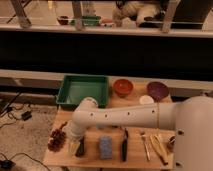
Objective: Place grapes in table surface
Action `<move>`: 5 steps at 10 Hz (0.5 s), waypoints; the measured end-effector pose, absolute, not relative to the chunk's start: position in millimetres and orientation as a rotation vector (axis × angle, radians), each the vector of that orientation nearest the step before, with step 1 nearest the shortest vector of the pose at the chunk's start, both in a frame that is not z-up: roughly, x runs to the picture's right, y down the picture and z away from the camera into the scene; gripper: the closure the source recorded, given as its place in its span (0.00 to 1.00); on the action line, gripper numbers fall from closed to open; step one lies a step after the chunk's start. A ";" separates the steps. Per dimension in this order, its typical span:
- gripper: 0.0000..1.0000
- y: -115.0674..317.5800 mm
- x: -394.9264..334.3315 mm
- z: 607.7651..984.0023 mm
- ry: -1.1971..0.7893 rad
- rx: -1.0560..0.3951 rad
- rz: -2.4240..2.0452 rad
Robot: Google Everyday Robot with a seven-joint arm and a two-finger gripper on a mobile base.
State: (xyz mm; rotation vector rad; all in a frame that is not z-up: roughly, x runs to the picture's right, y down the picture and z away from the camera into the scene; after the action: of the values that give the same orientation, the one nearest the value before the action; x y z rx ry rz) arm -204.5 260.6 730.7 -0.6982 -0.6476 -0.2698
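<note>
Presently, grapes: the elongated bunch of dark red-purple grapes [57,139] lies on the light tan wooden table surface [114,157], at its front-left edge, free of any grip.
Gripper: the two-finger gripper [77,145] hangs just right of the bunch, low over the wood, jaws spread wide and holding nothing.
Reason for layout: with the bunch lying flat and the jaws clear of it, the grasp looks still to come, in my judgement.
Arm: the white tubular robot arm [125,117] crosses the table from the right, bent down at the elbow to reach that corner.
Tray: the green rectangular plastic tray [82,89] stands at the back, well apart from the bunch.
Hidden: the arm covers the table's middle; anything beneath it cannot be reported.
Unclear: dark and yellowish shapes at the gripper may be its own parts or separate objects; cannot tell.
Cut off: the robot's white body masks the table's right end.
</note>
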 end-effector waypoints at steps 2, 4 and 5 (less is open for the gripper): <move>0.20 260.4 -220.2 740.6 -0.663 -0.696 -0.276; 0.20 257.4 -232.6 747.5 -0.677 -0.690 -0.285; 0.20 254.8 -237.7 750.7 -0.685 -0.685 -0.288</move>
State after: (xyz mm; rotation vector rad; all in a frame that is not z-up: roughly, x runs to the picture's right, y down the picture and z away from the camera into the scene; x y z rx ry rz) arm -237.7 254.8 750.7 -0.6847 -0.6849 -0.2882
